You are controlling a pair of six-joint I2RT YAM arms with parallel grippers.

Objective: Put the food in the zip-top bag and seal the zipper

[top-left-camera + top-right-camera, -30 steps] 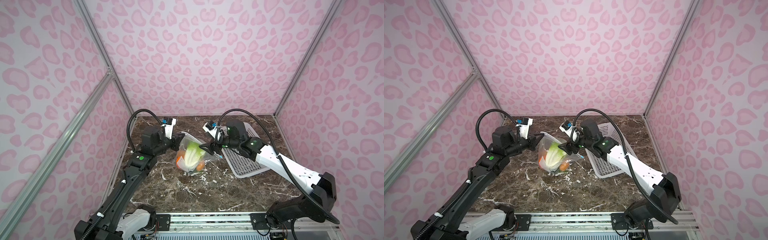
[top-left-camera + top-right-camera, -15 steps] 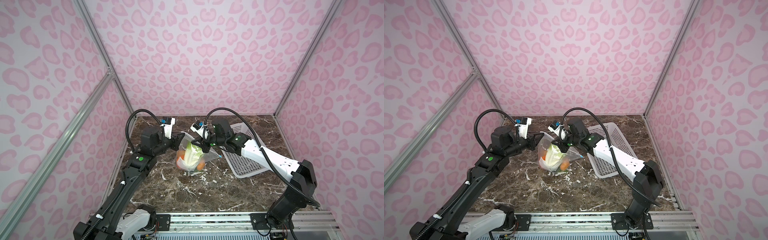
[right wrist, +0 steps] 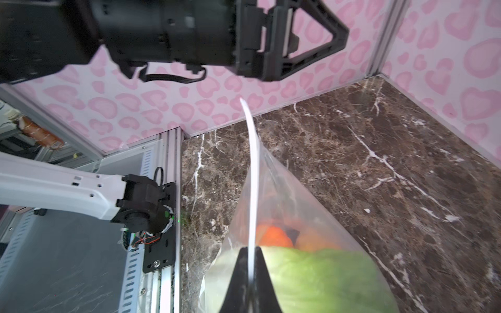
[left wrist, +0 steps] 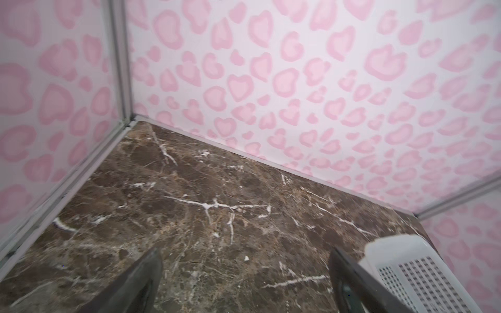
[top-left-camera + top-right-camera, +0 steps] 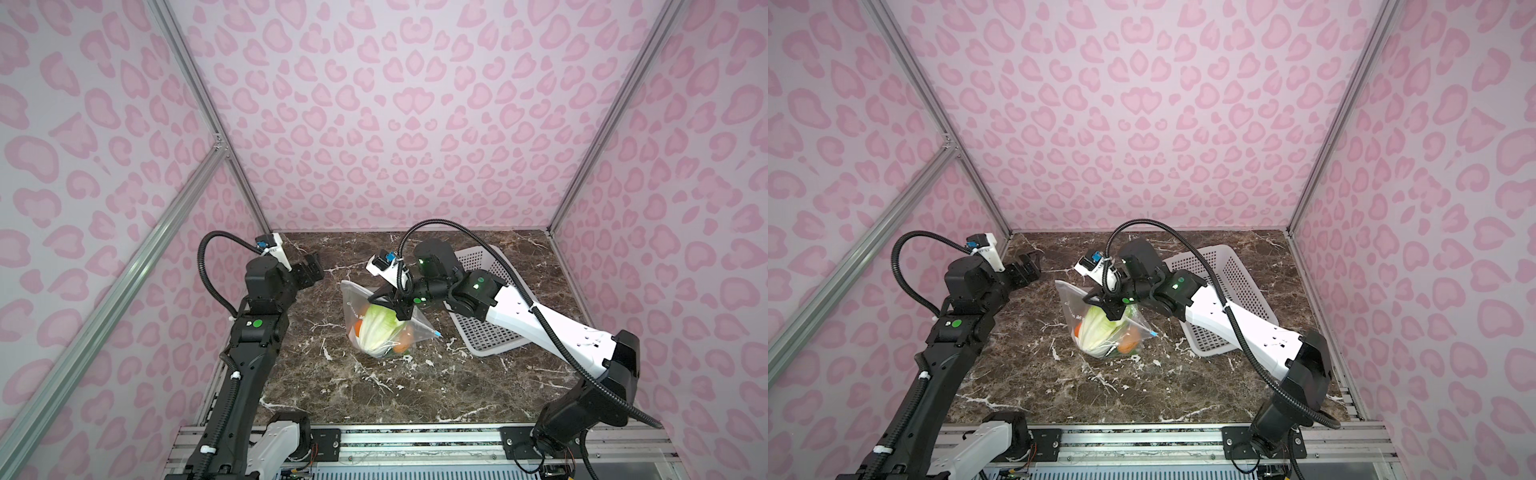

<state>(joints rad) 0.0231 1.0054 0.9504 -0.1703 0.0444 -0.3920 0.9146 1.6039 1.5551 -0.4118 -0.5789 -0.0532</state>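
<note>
Pinching the zipper (image 3: 253, 176) partway along its pale strip, my right gripper (image 3: 250, 271) has its jaws pressed together on it. The zip-top bag (image 5: 353, 297) hangs from that hold, and its bulging bottom appears to rest on the counter (image 5: 374, 395). The bag is clear and crinkled and stands up near the middle of the counter. Through the plastic I see the food (image 5: 1100, 332): a green-and-white cabbage (image 5: 376, 328) fills most of the bag, with orange pieces (image 5: 405, 337) tucked beside and under it. A small blue slider tab (image 5: 437, 333) sits at the zipper's end nearest the white basket (image 5: 482, 332), which lies just beside the bag. My left gripper (image 5: 311, 270) is spread wide, holds nothing, and hovers apart from the bag's other top corner. Grey print (image 5: 350, 309) on the bag's side is too small to read.
</note>
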